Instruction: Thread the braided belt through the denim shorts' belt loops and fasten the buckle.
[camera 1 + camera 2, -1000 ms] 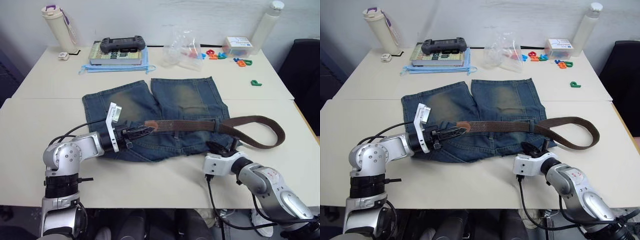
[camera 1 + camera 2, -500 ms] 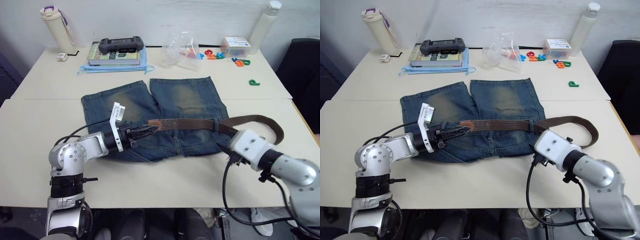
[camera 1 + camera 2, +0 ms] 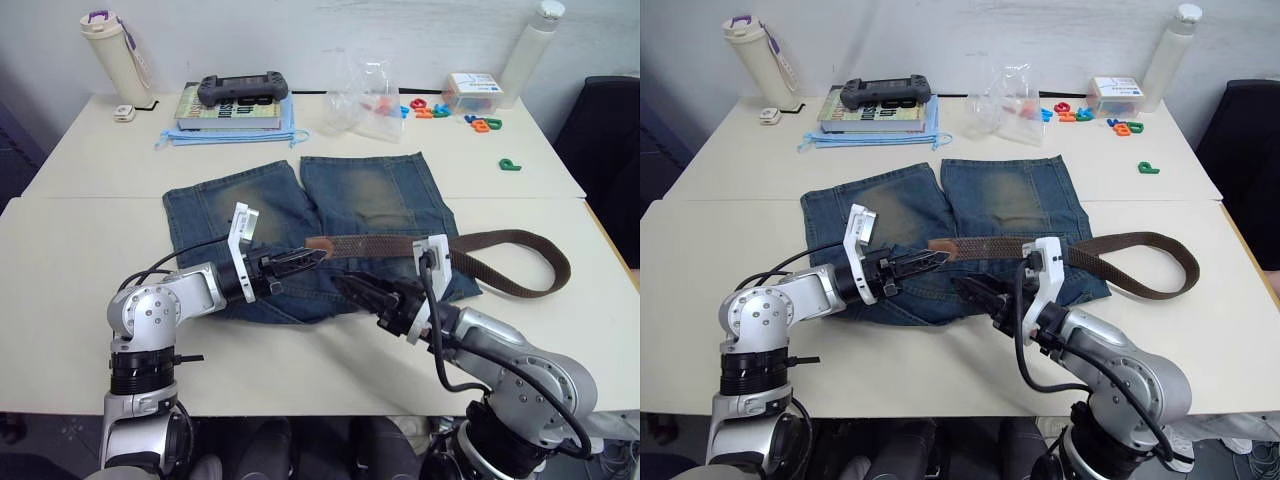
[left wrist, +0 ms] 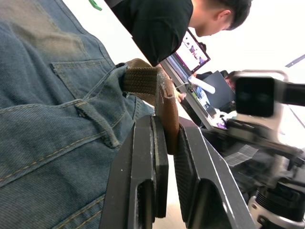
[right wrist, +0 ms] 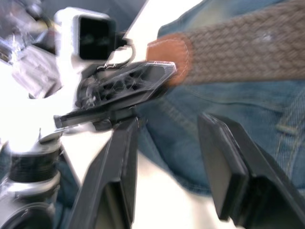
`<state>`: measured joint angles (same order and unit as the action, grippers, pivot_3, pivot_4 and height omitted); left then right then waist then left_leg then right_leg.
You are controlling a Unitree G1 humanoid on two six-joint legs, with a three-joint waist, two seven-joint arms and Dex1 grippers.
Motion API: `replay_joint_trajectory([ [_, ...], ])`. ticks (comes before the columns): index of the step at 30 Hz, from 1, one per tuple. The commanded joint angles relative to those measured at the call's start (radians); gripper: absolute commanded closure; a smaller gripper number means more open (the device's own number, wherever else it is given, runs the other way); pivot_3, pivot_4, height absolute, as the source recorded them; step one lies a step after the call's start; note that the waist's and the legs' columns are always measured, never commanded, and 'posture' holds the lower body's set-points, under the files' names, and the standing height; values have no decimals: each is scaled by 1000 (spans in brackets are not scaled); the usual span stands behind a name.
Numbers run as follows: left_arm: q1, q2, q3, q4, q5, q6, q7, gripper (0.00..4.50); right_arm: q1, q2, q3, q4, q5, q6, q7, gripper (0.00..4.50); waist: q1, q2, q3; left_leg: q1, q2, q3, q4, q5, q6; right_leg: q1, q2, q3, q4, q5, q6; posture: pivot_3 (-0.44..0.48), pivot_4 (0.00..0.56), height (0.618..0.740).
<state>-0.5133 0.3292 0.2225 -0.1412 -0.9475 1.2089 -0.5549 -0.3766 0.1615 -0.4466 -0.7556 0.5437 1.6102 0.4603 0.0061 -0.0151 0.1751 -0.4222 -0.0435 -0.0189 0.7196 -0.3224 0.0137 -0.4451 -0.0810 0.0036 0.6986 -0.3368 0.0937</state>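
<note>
My left end effector is clamped on the tan leather tip of the braided belt, which runs rightward along the waistband of the denim shorts and curls in a loop on the tabletop past their right edge. My right end effector hovers over the near hem of the shorts with its fingers partly open, empty, pointing left toward the held belt tip.

Large printed title letters on the cover of the book under the game controller.
</note>
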Motion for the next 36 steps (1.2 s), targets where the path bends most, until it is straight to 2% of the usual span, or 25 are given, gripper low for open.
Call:
replay_joint_trajectory([
  [1,-10,1,12,-33,-34,-13,5,4021,-83,127,-102,49,26,4,-76,2367,-7,0,0,0,0,0,0,0,0,0,0,0,0,0,0,0,150,667],
  [8,-6,4,11,-36,-40,-13,14,4021,-189,187,-306,122,109,4,-158,2367,-10,0,0,0,1,0,-1,1,-1,-1,1,0,2,0,0,0,150,667],
  [12,-6,5,10,-36,-44,-9,17,4021,-215,200,-359,142,173,-4,-203,2367,-12,0,0,0,1,1,-1,1,0,-1,1,0,2,0,0,0,150,667],
  [25,-10,-2,12,-34,-59,-12,31,4021,-155,226,-278,204,410,-97,-390,2367,-13,1,1,0,1,1,-1,1,0,-1,1,1,2,0,0,0,150,667],
  [30,-28,-70,114,17,-143,12,154,4021,-75,203,-230,283,537,-145,-468,2367,-11,1,1,0,1,1,-1,1,0,-1,1,1,1,0,0,0,150,667],
  [36,-13,-114,195,46,-272,69,299,4021,9,195,-176,410,850,-308,-607,2367,-11,1,1,-1,2,1,-1,0,1,-1,1,0,1,0,0,0,150,667],
])
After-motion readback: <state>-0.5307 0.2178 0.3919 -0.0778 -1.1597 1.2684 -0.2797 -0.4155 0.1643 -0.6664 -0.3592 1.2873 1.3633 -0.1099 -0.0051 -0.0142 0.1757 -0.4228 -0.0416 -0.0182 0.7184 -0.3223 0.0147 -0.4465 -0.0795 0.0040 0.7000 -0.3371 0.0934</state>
